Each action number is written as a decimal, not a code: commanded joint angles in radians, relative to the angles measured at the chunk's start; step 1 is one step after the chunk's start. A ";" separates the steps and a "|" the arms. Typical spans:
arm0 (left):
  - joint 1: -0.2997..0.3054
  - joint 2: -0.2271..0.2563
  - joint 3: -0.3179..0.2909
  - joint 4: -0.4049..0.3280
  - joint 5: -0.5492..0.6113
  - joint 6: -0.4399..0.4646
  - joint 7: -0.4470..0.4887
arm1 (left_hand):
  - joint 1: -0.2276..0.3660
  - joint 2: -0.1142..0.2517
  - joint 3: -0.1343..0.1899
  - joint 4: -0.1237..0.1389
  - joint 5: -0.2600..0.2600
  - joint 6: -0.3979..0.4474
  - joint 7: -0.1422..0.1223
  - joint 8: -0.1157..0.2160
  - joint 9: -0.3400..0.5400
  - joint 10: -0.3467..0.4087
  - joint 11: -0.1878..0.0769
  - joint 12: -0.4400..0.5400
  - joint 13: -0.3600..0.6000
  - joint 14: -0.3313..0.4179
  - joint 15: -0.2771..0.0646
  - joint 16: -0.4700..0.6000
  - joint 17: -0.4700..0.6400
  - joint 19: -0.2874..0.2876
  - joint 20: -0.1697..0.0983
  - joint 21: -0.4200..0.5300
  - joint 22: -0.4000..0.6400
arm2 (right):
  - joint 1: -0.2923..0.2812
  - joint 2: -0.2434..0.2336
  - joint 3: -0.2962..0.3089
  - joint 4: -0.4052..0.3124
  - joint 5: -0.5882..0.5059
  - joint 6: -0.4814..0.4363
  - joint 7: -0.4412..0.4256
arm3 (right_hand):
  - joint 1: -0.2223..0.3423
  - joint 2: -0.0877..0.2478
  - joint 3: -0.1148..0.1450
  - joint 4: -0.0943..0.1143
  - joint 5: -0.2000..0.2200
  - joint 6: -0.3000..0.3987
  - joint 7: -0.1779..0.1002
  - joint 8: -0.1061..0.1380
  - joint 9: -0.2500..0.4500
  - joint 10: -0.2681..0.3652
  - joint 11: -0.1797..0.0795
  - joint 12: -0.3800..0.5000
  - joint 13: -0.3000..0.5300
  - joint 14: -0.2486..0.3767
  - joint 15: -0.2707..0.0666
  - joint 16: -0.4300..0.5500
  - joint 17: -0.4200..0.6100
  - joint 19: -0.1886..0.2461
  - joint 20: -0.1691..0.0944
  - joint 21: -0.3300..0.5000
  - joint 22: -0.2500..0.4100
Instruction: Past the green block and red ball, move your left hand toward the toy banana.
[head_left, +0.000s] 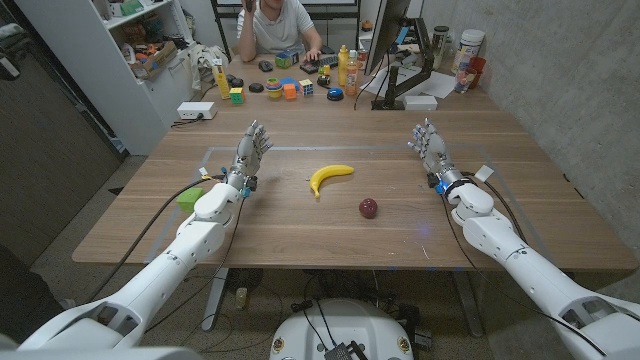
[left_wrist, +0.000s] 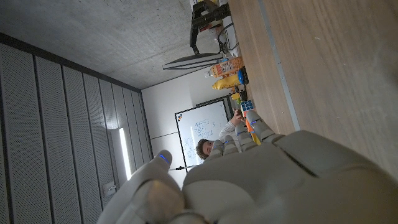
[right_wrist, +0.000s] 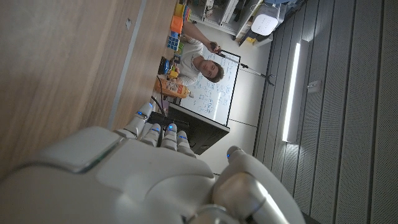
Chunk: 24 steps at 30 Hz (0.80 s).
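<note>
The yellow toy banana (head_left: 330, 177) lies on the wooden table (head_left: 300, 240) near its middle. A dark red ball (head_left: 368, 208) sits just right of it and nearer to me. A green block (head_left: 189, 198) shows at the table's left, partly hidden behind my left arm. My left hand (head_left: 251, 150) stands open left of the banana, fingers apart and reaching away from me, holding nothing. My right hand (head_left: 429, 146) stands open on the table's right side, apart from everything. The palm side of each hand (right_wrist: 137, 174) shows in its own wrist view.
A person sits behind the far edge (head_left: 280, 25). Colourful cubes and toys (head_left: 285, 88), bottles (head_left: 347, 68) and a monitor stand (head_left: 400, 70) crowd the far edge. A white box (head_left: 197, 111) lies at the far left. White shelving (head_left: 120, 50) stands to the left.
</note>
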 joint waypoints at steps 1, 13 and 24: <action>0.012 -0.005 -0.005 -0.010 0.002 -0.009 0.017 | -0.001 0.104 0.007 0.001 0.004 -0.089 -0.003 0.006 0.002 -0.066 -0.002 0.005 0.003 -0.144 -0.002 0.005 0.005 -0.035 -0.009 0.003 0.001 | -0.006 0.042 0.053 0.006 -0.045 -0.019 0.036 | 0.001 0.113 0.007 -0.002 0.006 -0.008 0.000 0.007 0.002 -0.008 0.001 0.004 0.005 -0.007 -0.038 0.004 0.004 -0.050 -0.094 0.005 0.005; 0.033 -0.022 0.009 -0.107 0.271 -0.129 0.274 | 0.073 0.041 0.014 -0.061 0.030 0.121 -0.109 0.043 -0.001 0.144 0.001 0.041 0.002 0.060 0.066 0.041 -0.016 0.133 0.100 -0.006 -0.003 | -0.023 0.077 0.104 0.001 -0.078 -0.031 0.069 | 0.001 0.113 0.007 -0.002 0.006 -0.007 0.000 0.007 0.002 -0.008 0.001 0.003 0.005 -0.005 -0.037 0.004 0.004 -0.048 -0.093 0.000 0.005; 0.012 0.045 0.065 -0.269 0.604 0.080 0.444 | 0.139 -0.017 0.017 -0.124 0.045 0.155 -0.155 0.040 -0.001 0.176 -0.016 0.032 0.003 0.086 0.069 0.030 -0.017 0.154 0.107 -0.031 -0.003 | -0.024 0.108 0.124 0.014 -0.099 -0.019 0.100 | 0.000 0.112 0.007 -0.001 0.007 -0.007 0.000 0.006 0.002 -0.008 0.001 0.003 0.005 -0.004 -0.035 0.002 0.004 -0.045 -0.093 -0.006 0.005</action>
